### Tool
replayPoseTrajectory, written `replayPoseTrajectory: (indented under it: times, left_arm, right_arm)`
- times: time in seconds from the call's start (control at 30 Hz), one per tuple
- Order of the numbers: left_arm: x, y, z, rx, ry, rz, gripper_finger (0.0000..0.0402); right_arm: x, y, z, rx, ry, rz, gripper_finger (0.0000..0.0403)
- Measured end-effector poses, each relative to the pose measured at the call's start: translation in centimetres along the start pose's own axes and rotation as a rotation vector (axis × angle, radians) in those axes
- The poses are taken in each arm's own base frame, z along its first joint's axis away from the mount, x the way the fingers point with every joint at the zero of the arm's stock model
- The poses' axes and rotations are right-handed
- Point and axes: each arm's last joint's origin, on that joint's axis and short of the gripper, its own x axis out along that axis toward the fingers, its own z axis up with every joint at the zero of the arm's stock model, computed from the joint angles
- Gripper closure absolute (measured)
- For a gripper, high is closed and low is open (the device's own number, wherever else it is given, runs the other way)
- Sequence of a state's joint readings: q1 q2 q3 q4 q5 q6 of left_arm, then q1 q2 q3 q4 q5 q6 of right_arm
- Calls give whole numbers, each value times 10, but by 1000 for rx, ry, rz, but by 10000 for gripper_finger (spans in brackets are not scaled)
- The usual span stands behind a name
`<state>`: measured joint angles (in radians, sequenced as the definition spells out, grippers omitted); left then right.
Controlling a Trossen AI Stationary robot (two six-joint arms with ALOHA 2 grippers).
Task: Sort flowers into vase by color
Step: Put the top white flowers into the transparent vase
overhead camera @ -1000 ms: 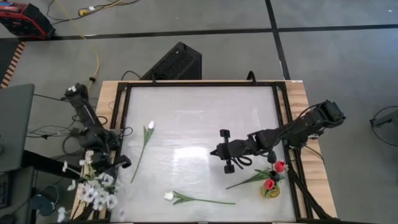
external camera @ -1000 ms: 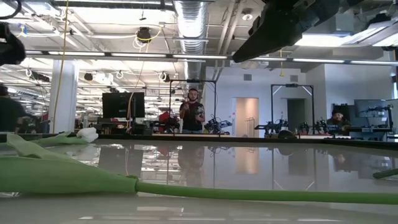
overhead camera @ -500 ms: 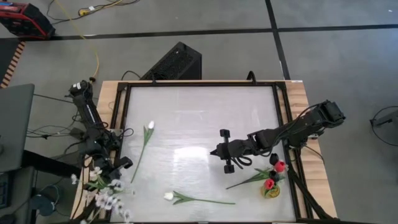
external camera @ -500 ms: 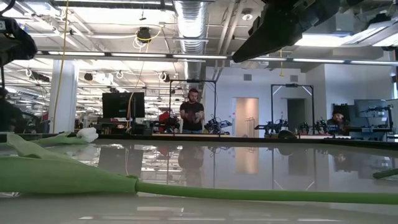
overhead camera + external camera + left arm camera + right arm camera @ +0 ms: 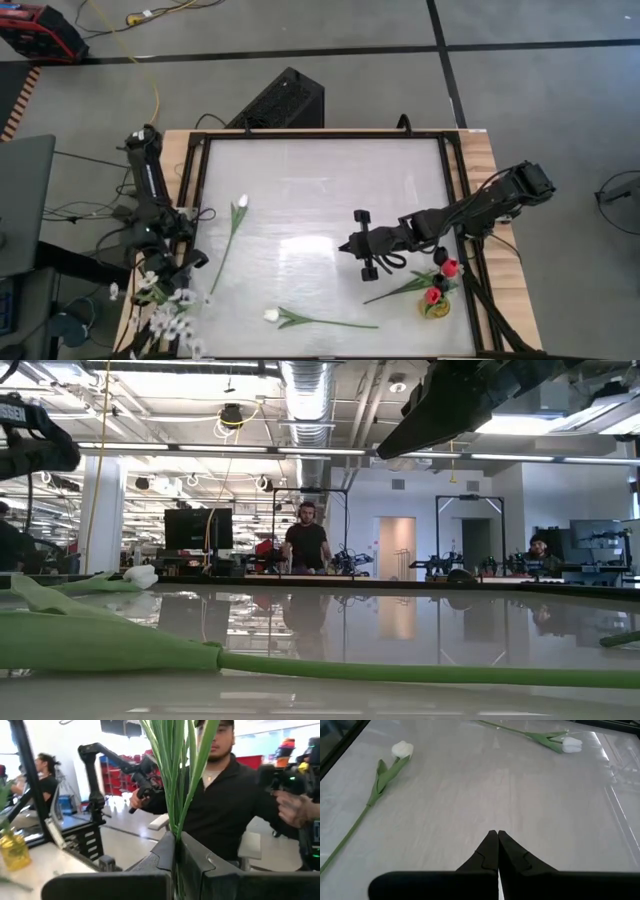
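- Fingers of the left gripper [image 5: 175, 865] pinch a sprig of small white blossoms [image 5: 165, 310] by its green stems, off the table's [image 5: 320, 170] left edge near the front corner.
- Right gripper [image 5: 365, 245], pressed together, hangs over the table's middle.
- White tulips [image 5: 240, 202] lie on the table; red ones [image 5: 450, 267] sit at the front right corner.

Two dark, jointed arms — matte black claw [image 5: 493, 851] fingers.

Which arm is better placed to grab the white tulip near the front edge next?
Right. The right gripper is shut on nothing above the table, nearer that white tulip. The left gripper is clamped on the white blossom sprigs.
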<state>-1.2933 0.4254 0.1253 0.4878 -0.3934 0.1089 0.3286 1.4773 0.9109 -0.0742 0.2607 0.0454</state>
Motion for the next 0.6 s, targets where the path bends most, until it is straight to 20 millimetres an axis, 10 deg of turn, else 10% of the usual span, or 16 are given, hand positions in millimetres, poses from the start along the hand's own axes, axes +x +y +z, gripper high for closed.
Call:
replayPoseTrajectory:
  times: [0.6]
  left_arm:
    - [-7,1,2,-25,5,55,340]
  right_arm:
    - [0,1,0,5,0,2,378]
